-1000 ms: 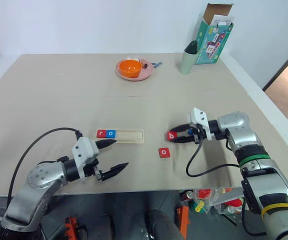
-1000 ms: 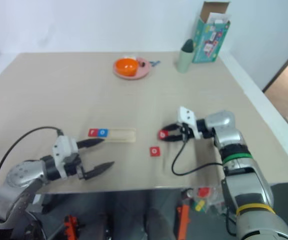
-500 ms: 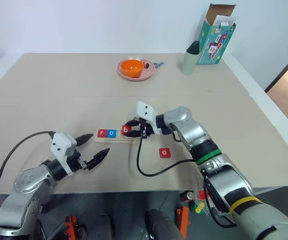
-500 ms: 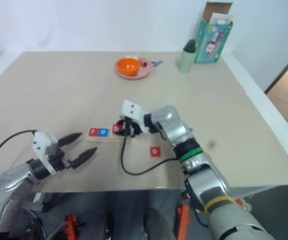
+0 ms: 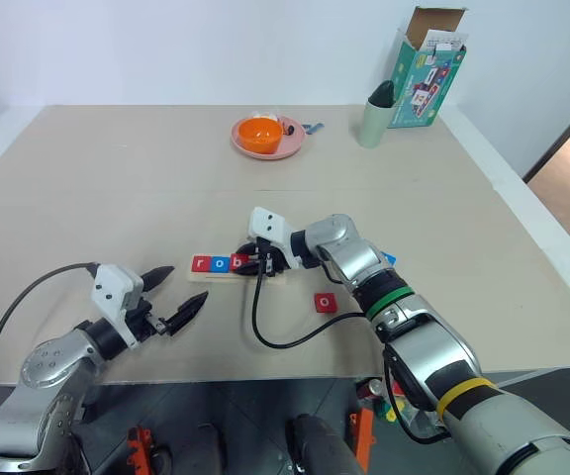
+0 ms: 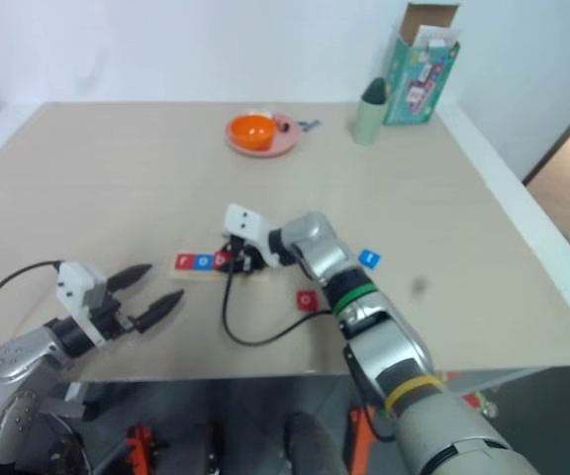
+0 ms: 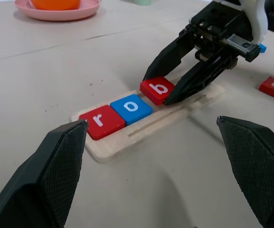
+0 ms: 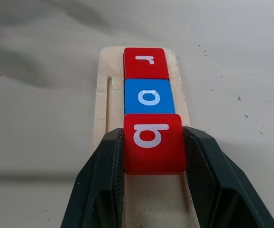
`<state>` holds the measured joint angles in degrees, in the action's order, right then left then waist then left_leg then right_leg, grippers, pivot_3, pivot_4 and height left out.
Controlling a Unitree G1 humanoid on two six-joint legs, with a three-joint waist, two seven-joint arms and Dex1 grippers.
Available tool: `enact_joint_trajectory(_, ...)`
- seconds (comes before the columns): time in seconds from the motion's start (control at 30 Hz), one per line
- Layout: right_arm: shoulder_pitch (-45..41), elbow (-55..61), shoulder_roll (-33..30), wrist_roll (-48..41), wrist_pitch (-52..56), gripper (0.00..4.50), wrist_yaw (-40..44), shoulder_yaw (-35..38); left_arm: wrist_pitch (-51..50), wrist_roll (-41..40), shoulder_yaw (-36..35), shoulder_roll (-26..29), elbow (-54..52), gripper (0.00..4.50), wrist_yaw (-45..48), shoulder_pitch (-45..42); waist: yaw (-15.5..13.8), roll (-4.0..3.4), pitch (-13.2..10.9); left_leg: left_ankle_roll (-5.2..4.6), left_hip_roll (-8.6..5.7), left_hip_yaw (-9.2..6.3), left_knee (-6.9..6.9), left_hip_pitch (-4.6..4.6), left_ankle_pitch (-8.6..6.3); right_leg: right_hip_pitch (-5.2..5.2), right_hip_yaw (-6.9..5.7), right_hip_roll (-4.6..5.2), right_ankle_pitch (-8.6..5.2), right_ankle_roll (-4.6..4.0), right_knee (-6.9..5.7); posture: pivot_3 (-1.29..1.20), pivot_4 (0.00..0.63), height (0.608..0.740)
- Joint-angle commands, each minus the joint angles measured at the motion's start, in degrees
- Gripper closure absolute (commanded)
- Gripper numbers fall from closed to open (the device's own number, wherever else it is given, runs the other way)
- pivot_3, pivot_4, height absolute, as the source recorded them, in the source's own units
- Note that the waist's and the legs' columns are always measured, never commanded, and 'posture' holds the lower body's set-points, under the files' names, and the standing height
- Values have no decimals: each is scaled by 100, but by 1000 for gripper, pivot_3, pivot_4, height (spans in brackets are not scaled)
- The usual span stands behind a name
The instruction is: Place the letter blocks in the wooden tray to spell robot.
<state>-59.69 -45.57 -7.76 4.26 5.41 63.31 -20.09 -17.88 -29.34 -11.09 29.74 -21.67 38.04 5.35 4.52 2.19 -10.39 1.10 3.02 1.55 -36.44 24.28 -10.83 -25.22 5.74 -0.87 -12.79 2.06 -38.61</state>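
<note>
Tray (image 7: 127,142), red o tile (image 5: 325,302) beside it

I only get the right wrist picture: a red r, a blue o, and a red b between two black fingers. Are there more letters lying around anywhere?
Observer: Yes. A red o block lies loose, apart from the wooden tray.
Operator: And a t?
Observer: A blue block lies just beyond the right arm; its letter is too small to read.
Operator: What about the other arm?
Observer: The left gripper hangs open and holds nothing, on the near side of the tray's r end.
</note>
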Motion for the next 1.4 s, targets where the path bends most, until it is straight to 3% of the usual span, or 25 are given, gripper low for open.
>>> enact_joint_trajectory(0.03,-234,-26,130,-12,-94,3199,-27,61,95,-16,-78,-11,-226,0,-17,28,3,0,0,0,1,0,0,0,0,0,-1,0,0,-1,0,0,150,740)
enact_joint_trajectory(1.4,-535,-785,216,40,-306,3199,-15,149,100,116,29,-43,-309,0,-103,26,13,0,0,0,2,0,3,0,0,-2,-2,-1,-4,-10,0,0,150,740)
